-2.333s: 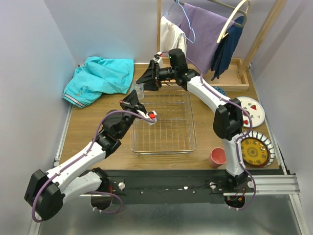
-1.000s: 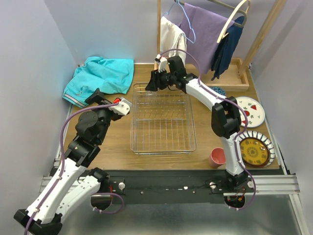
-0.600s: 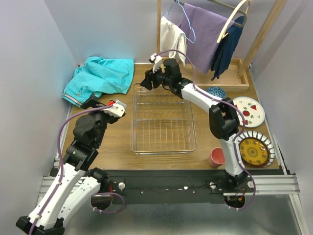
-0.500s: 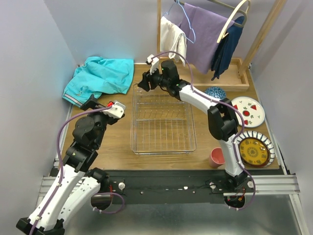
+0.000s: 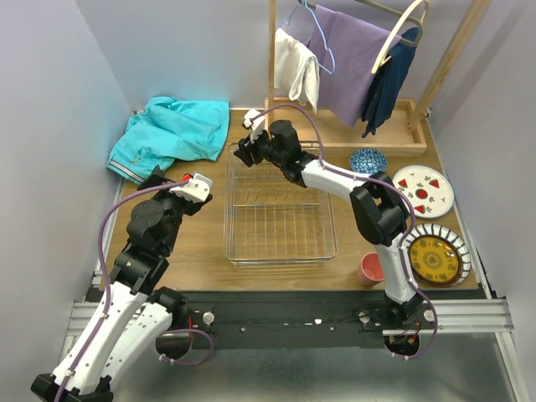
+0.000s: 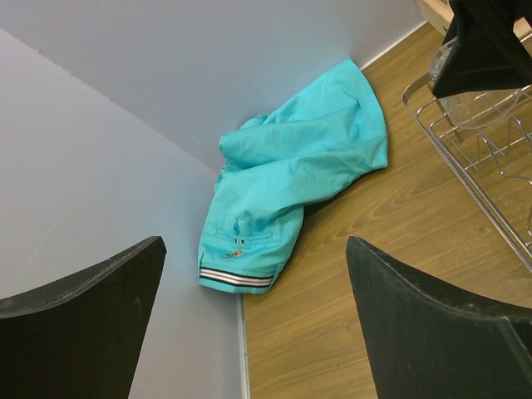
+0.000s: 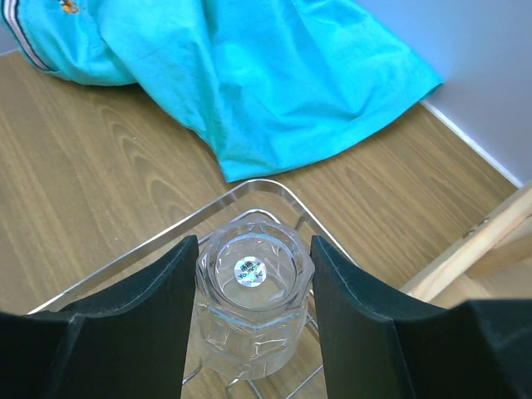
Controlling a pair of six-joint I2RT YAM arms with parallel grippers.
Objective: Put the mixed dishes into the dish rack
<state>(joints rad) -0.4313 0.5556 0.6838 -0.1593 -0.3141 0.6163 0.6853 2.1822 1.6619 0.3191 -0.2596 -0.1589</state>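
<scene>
The silver wire dish rack (image 5: pixel 279 209) lies mid-table. Over its far-left corner my right gripper (image 5: pixel 245 151) is shut on the small clear glass (image 7: pixel 252 299), which is upside down with a sticker on its base. Both fingers press its sides just inside the rack rim (image 7: pixel 141 247). My left gripper (image 5: pixel 194 186) hangs open and holds nothing, left of the rack. A pink cup (image 5: pixel 372 268), a blue-patterned bowl (image 5: pixel 368 159), a white plate with red motifs (image 5: pixel 425 191) and a striped-rim yellow plate (image 5: pixel 435 258) sit on the right.
A teal garment (image 5: pixel 172 134) lies crumpled at the far left, close to the rack's corner. A wooden clothes rack (image 5: pixel 368 84) with hanging clothes stands at the back right. The side wall runs near the left arm.
The right gripper lowered the glass over the rack's far-left corner. The left arm drew back from the rack towards the left wall.
</scene>
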